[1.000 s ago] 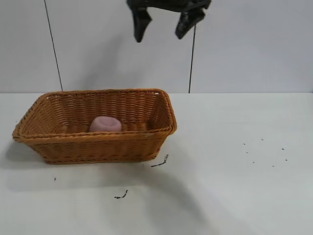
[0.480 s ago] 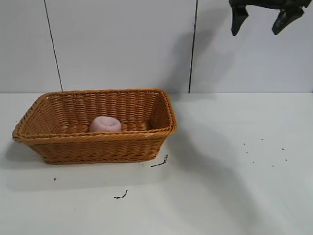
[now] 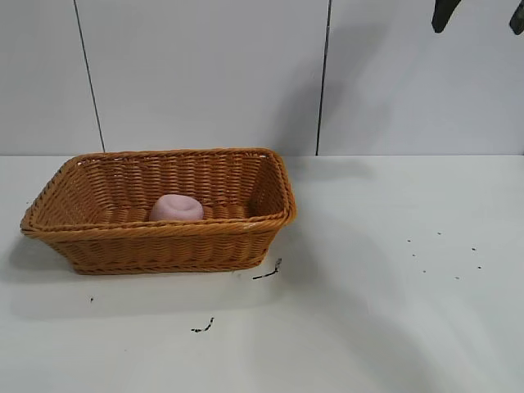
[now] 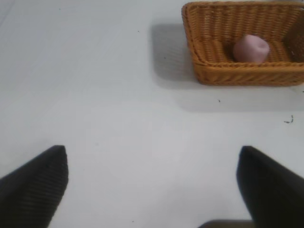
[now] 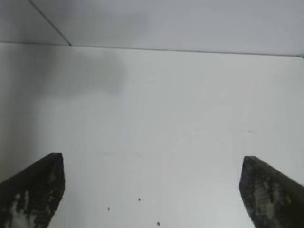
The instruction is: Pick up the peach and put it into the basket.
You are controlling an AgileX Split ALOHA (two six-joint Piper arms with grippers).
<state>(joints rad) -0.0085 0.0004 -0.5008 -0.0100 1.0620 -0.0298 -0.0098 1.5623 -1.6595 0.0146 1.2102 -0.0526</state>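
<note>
The pale pink peach [image 3: 176, 208] lies inside the orange-brown wicker basket [image 3: 164, 237] on the left half of the white table. Both also show in the left wrist view, peach [image 4: 251, 48] in basket [image 4: 209, 61]. My right gripper [image 3: 481, 15] is open and empty, high at the top right edge of the exterior view, far from the basket; its fingertips [image 5: 35, 190] stand wide apart over bare table. My left gripper [image 4: 152, 183] is open and empty, out of the exterior view, well away from the basket.
Small dark specks lie on the table in front of the basket [image 3: 267, 273] and at the right [image 3: 442, 254]. A grey panelled wall [image 3: 246, 74] stands behind the table.
My right gripper has moved from above the basket to the right and upward, now almost out of the exterior view. The peach and basket have not moved.
</note>
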